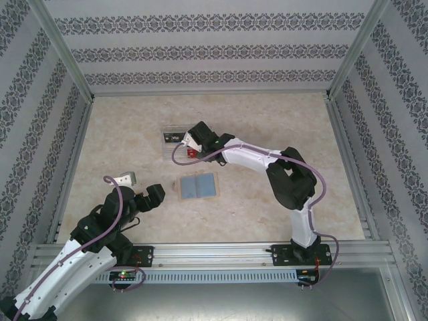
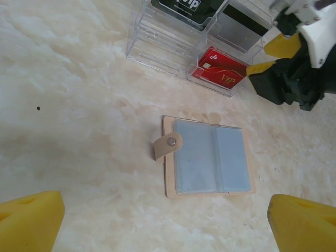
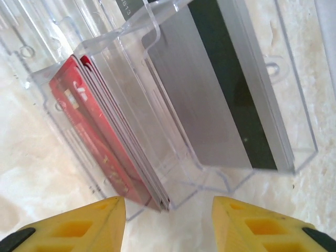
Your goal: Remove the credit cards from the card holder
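Clear plastic tray (image 2: 157,39) nr counter's (image 1: 120,134) far edge; red cards (image 2: 220,71) in one compt, silver card (image 3: 194,105) in next, black VIP card (image 2: 184,6) in another.

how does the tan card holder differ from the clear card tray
The card holder is tan and opaque; the clear tray is see-through. The card holder lies flat and open; the clear tray stands cards up in compartments. The right gripper is at the clear tray, not the card holder. Both rest on the table.

One card holder (image 2: 207,156), one clear card tray (image 2: 157,41)
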Controlling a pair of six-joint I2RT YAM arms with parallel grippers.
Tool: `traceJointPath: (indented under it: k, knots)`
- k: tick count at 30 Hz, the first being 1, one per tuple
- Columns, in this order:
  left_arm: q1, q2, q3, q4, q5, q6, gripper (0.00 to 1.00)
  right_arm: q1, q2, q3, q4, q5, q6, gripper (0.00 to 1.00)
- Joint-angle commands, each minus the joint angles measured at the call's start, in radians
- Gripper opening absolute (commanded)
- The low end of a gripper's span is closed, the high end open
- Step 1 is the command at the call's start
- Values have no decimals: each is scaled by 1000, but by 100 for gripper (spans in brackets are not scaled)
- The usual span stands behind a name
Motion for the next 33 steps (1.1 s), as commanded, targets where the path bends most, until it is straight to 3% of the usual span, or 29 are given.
traceJointPath:
  k: [1,9,13,18,20,22,26,33]
  knots:
    - [5,8,-10,22,10,16,100,-5,-106,-51,37,-45,98,48]
    - [6,44,-12,61,74,18,100,-20,-345,-259,169,-125,392,47]
    - [6,100,-10,110,130,18,97,-50,-447,-323,152,-223,575,39]
    - [5,190,-5,189,196,8,85,-115,-523,-420,171,-437,791,22]
    - [4,229,-4,223,218,0,76,-141,-544,-474,209,-534,861,14]
    - [4,267,-4,254,233,-11,71,-145,-557,-525,244,-587,897,13]
    - [4,353,-4,332,265,-30,61,-120,-551,-588,261,-594,937,0]
    - [4,520,-5,474,296,-62,52,-69,-460,-663,298,-531,975,0]
